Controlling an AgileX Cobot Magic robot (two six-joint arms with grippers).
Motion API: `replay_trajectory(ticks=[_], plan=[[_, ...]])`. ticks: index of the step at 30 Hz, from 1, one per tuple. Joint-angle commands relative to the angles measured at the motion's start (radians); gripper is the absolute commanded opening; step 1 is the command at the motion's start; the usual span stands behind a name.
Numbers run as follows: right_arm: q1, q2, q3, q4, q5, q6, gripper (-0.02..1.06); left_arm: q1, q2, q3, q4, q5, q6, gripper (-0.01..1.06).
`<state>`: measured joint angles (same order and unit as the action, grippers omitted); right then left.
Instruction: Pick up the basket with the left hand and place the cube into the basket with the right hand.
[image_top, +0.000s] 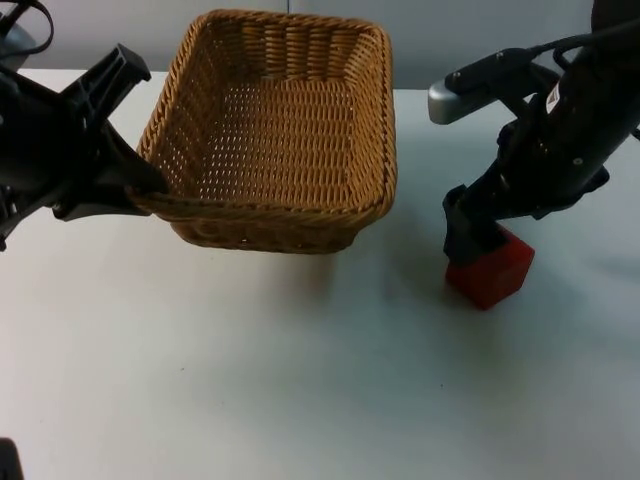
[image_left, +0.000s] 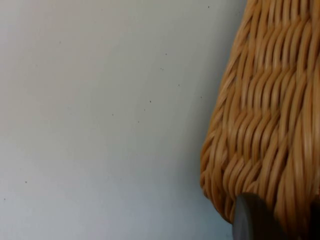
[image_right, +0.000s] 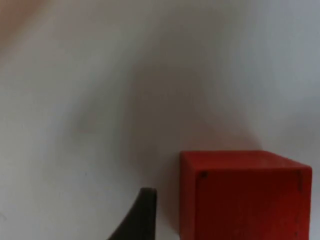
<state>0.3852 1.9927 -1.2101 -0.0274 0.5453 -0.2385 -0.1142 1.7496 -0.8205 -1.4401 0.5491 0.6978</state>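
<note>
Already the left gripper (image_top: 140, 185) pinches the wicker basket (image_top: 275, 130) by its rim, and the basket could tip or slip. The right gripper (image_top: 470, 250) sits around the red cube (image_top: 492, 268) on the white table (image_top: 300, 380) — closed or not, I cannot tell. A loose hold could drop it. Between cube and basket lies bare table — room to lift over the rim.

We look at a robot test bench in what we take for a lab, a bare white table top (image_top: 300, 390) ending at a plain grey partition wall (image_top: 450, 40), two black robot arms reaching in over it, nothing homely around.
</note>
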Motion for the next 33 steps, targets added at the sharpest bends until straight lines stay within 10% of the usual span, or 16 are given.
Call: replay_trajectory(ticks=[1,17,27,33], plan=[[-0.004,0.008,-0.012,0.008,-0.009,-0.004,0.92,0.002,-0.019,-0.003,-0.014,0.02,0.001,0.0],[-0.004,0.075,-0.014,0.053,-0.003,0.021,0.81,0.002,-0.019,-0.003,-0.014,0.02,0.001,0.0],[0.007,0.075,-0.016,0.137,0.023,0.009,0.18,0.002,-0.019,-0.003,-0.014,0.02,0.001,0.0],[0.013,0.073,-0.103,0.129,0.154,-0.016,0.0,0.002,-0.019,-0.003,-0.014,0.02,0.001,0.0]])
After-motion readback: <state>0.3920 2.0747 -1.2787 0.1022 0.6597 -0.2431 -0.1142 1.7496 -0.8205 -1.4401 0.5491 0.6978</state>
